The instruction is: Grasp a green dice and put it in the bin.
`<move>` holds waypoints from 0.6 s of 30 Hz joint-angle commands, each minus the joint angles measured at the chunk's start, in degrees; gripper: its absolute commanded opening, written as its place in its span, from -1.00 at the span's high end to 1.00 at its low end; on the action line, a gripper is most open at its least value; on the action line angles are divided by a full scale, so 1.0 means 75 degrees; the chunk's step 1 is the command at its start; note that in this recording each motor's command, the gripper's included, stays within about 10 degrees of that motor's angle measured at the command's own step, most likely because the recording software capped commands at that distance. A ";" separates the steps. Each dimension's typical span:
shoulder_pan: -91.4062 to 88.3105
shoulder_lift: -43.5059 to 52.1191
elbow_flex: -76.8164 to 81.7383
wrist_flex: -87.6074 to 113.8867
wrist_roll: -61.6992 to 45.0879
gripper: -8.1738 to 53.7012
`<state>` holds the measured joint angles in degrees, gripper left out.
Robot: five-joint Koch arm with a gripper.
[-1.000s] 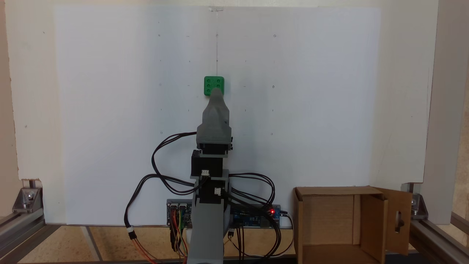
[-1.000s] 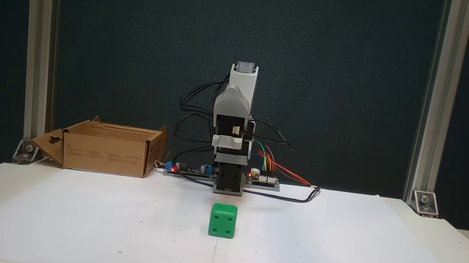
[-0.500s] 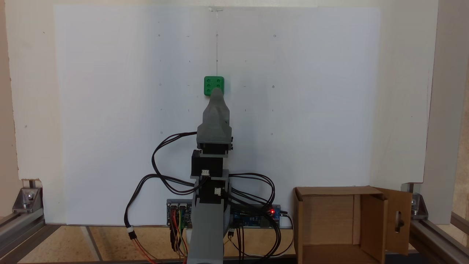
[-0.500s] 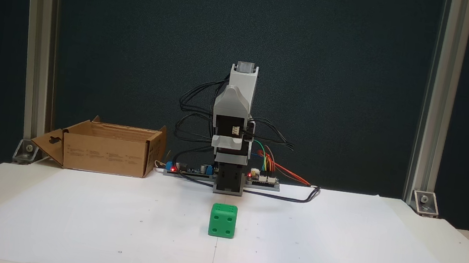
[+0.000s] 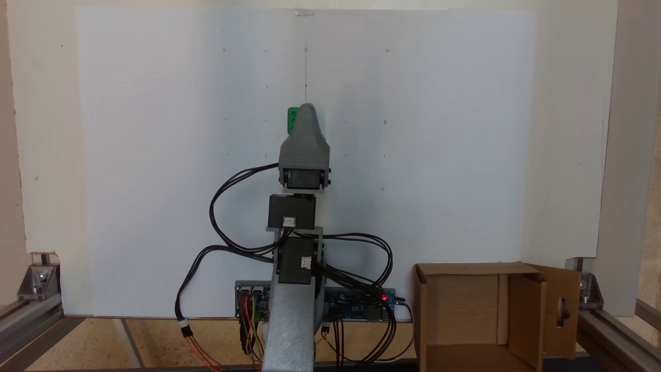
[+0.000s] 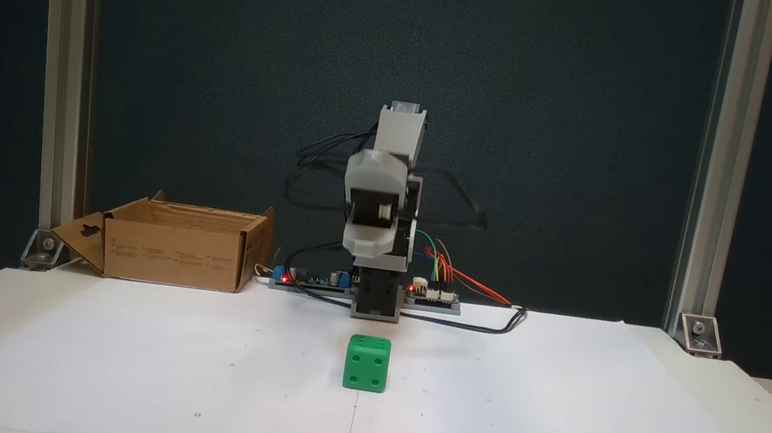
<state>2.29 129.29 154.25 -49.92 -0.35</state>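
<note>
In a fixed view, the bin (image 6: pixel 178 245) sits at far left on the tabletop (image 6: pixel 554 414); the green dice (image 6: pixel 366 362) rests free at centre on white paper, well apart from the raised end effector (image 6: pixel 368 244), whose opening cannot be told.

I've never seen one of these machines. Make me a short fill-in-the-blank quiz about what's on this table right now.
1. The dice on the white paper is coloured ____.
2. The face of the dice towards the camera in the fixed view from the front shows ____ pips.
3. The bin is made of brown ____.
4. Nothing lies inside the bin, so the dice is not yet ____.

Missing words: green; four; cardboard; binned
</note>
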 commanded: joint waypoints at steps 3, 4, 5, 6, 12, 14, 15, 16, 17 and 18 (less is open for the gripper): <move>-0.0035 0.0820 -0.1137 0.2236 0.0035 -0.67; -0.0070 0.0820 -0.1336 0.2716 0.0035 -0.67; -0.0117 0.0820 -0.1512 0.3290 0.0035 -0.67; -0.0176 0.0820 -0.1687 0.3818 0.0035 -0.66; -0.0211 -0.0035 -0.3583 0.6935 0.0445 -0.66; -0.0223 -0.0434 -0.4336 0.7954 0.0633 -0.66; -0.0234 -0.0539 -0.4652 0.8447 0.0738 -0.66; -0.0281 -0.0703 -0.4910 0.8939 0.0773 -0.66; -0.0328 -0.0809 -0.5098 0.9431 0.0879 -0.66; -0.0387 -0.0832 -0.5215 0.9947 0.0938 -0.65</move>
<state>0.09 123.22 119.00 19.16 3.34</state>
